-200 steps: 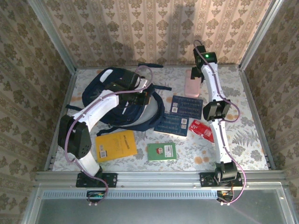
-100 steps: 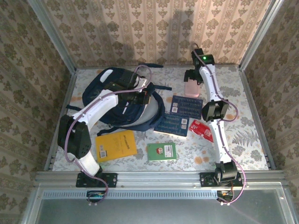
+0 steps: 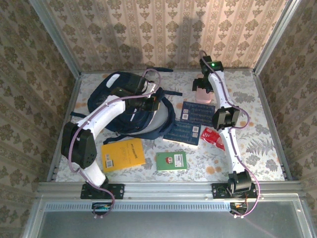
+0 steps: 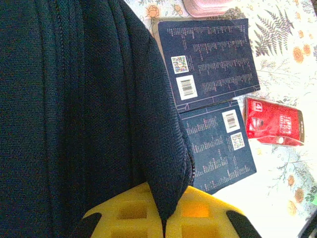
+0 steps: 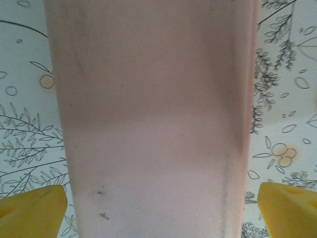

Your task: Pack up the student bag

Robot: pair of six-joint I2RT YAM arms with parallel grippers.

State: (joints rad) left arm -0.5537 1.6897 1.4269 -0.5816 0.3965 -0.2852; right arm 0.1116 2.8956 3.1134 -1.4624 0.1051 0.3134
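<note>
The student bag (image 3: 116, 91), a large dark navy fabric backpack with thin white stripes, lies on the left half of the floral-patterned table (image 3: 257, 144), towards the back wall. The left gripper (image 4: 164, 225) is clamped on the bag's right edge, with a fold of the navy fabric pinched between its yellow fingers (image 4: 124, 215).

Just right of the bag lie two dark navy books with printed backs and barcode labels, the farther one (image 4: 208, 59) and the nearer one (image 4: 218, 148) touching at their edges. A red foil packet (image 4: 272, 126) lies just beside the nearer book. In front of the bag are a yellow paperback book (image 3: 123, 154) and, to its right, a small green book (image 3: 171, 160).

At the back of the table a pale pink rectangular case (image 3: 201, 95) lies flat. The right gripper (image 5: 161, 208) hangs over it with its jaws wide apart, one yellow fingertip (image 5: 32, 210) on either side of the case. Whether they touch it cannot be told.
</note>
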